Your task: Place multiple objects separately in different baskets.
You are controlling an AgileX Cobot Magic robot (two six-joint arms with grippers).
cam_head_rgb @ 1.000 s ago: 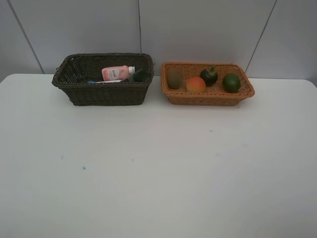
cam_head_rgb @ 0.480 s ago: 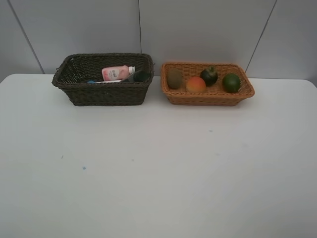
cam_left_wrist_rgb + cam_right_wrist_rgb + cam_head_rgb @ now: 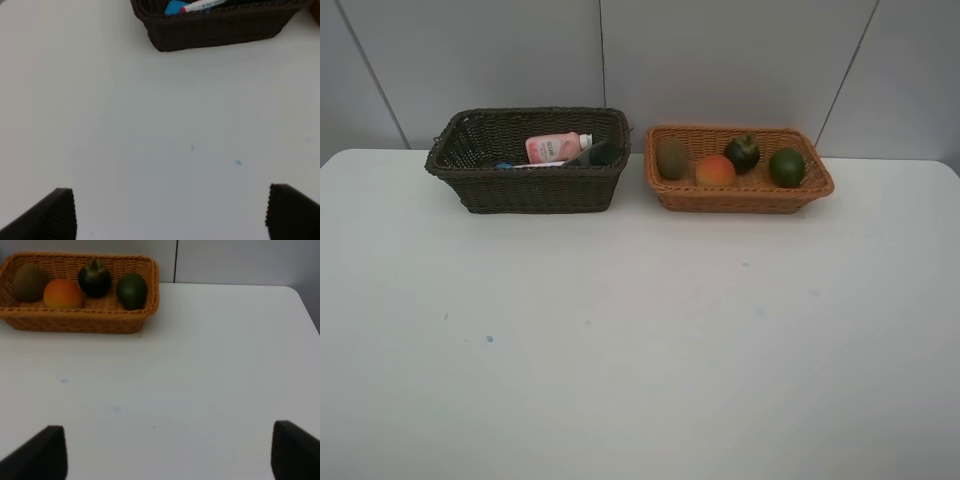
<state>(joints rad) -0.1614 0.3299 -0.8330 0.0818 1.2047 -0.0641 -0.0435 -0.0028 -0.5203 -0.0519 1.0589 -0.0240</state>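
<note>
On my left wrist feed the left gripper (image 3: 170,215) has its jaws spread wide, both dark fingertips (image 3: 47,217) poking in at the lower corners of the frame with nothing between them and only bare white table (image 3: 150,125) beneath. On my right wrist feed the right gripper (image 3: 170,452) is likewise spread wide and empty, its fingertips (image 3: 295,450) at the lower corners over the same table. Neither arm shows in the overhead view. There, in the upper left of the frame, sits the dark brown basket (image 3: 530,190), and inside it I see the pink white-capped bottle (image 3: 556,147) lying on its side, the white red-ended marker (image 3: 535,164) lying in front of it, and a dark item (image 3: 604,153) at the basket's right end that I cannot identify. My left wrist feed catches the marker's red tip and a blue object (image 3: 175,7) beside it. Just right of that, at upper centre-right, is the light orange-tan basket (image 3: 740,197), holding from left to right the kiwi (image 3: 672,158), the peach (image 3: 715,171), the mangosteen (image 3: 742,153) and the green fruit (image 3: 786,166). The two baskets stand just beside each other against the back wall (image 3: 720,60).
</note>
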